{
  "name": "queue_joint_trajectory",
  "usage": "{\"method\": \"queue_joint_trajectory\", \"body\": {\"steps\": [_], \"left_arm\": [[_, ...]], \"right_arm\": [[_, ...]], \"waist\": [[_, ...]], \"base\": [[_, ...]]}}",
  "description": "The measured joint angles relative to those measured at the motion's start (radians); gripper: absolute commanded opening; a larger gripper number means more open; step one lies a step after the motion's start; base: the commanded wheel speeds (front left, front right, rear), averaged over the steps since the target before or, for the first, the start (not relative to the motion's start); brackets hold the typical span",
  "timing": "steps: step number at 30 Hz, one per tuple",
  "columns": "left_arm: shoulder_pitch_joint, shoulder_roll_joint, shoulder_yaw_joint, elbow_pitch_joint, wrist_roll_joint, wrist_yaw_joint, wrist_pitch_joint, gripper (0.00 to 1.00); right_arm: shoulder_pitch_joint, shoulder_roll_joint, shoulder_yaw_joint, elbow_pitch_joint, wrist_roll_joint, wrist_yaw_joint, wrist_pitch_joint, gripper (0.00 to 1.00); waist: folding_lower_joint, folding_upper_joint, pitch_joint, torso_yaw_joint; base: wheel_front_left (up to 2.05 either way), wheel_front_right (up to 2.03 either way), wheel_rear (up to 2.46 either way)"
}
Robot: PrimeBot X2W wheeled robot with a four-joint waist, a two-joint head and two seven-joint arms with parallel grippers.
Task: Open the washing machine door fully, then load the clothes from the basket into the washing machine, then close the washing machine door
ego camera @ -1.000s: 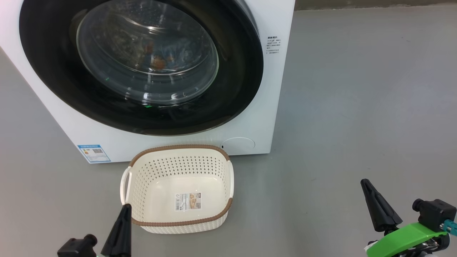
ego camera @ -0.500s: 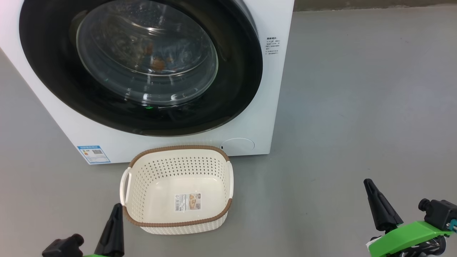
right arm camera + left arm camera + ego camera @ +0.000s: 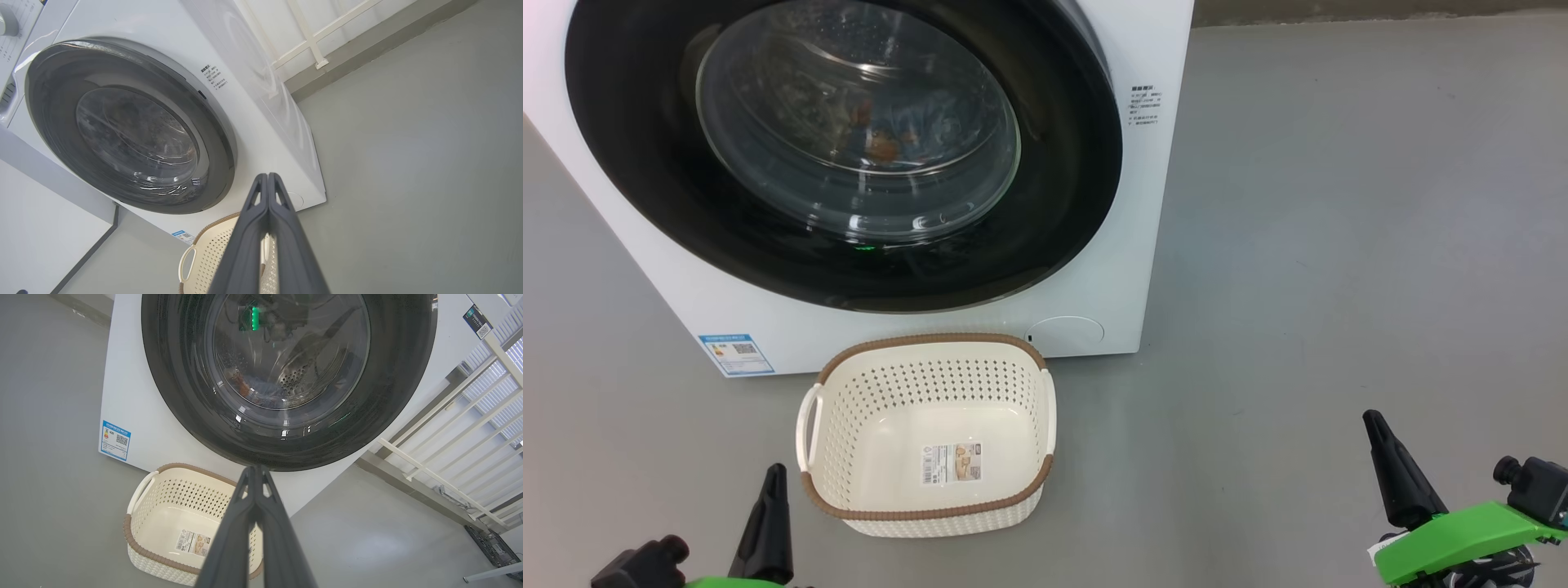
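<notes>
**Where things are.** The washing machine door is sitting shut, flush against the front of the washing machine. Through its glass I am making out the clothes lying low inside: pale-blue cloth with orange-brown patches. Reflections are muddying the view, so I cannot say how many pieces. The basket is standing empty on the floor, just in front of the machine and below the door. I am judging the load done and the door closed.

**Handling.**
- **Door:** it is reading as rigid and fairly heavy. The glossy black rim is looking slippery for thin fingers, and the glass is wanting no knocks. If it needs reopening, I am thinking the hold belongs at the rim's right edge, where a small dark notch is showing, probably the catch.
- **Clothes:** they are soft, light and limp, so a pinch on a fold would do.
- **Basket:** it is light, stiff plastic, best taken at a side handle.

**Jaws.** The left gripper is hanging low beside the basket's near left corner, not touching it. Its jaws are pressed together and holding nothing. The right gripper is hanging well off to the right above the floor, its jaws likewise closed tight and empty.
</notes>
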State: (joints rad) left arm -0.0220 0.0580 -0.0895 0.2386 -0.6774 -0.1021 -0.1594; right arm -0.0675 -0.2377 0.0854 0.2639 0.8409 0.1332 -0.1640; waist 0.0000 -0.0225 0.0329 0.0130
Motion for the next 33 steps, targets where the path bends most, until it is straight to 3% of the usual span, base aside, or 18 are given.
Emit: {"method": "queue_joint_trajectory", "body": {"steps": [33], "left_arm": [[-0.011, -0.002, 0.057, -0.025, -0.338, 0.027, 0.09, 0.0]], "right_arm": [[-0.016, 0.047, -0.044, 0.012, 0.304, 0.0, 0.075, 0.0]], "waist": [[0.0, 0.0, -0.005, -0.005]], "base": [[0.0, 0.0, 0.0]]}}
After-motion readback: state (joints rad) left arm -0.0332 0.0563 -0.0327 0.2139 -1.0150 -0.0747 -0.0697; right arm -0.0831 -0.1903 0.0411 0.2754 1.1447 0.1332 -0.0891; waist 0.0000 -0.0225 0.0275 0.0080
